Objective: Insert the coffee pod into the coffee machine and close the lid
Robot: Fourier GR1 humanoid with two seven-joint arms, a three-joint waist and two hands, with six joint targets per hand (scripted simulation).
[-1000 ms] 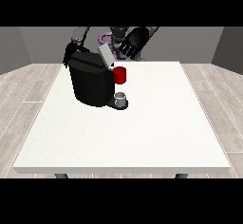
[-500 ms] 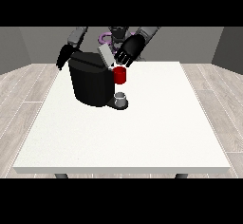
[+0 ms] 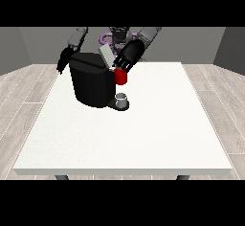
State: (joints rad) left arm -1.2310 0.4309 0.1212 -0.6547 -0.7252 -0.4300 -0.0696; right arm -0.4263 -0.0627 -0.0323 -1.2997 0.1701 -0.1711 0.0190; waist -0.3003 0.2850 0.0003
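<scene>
While the hand at the view's right (image 3: 128, 57) is over the red pod holder, fingers unclear, put the pod in.

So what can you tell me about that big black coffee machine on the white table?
The big black coffee machine is a rounded, matte, plastic-looking body standing upright at the far left part of the white table. Its grey lid is tilted open on top. A red part juts from its front over a small grey cup on its base. The black hand at the view's right is over the red part.
</scene>
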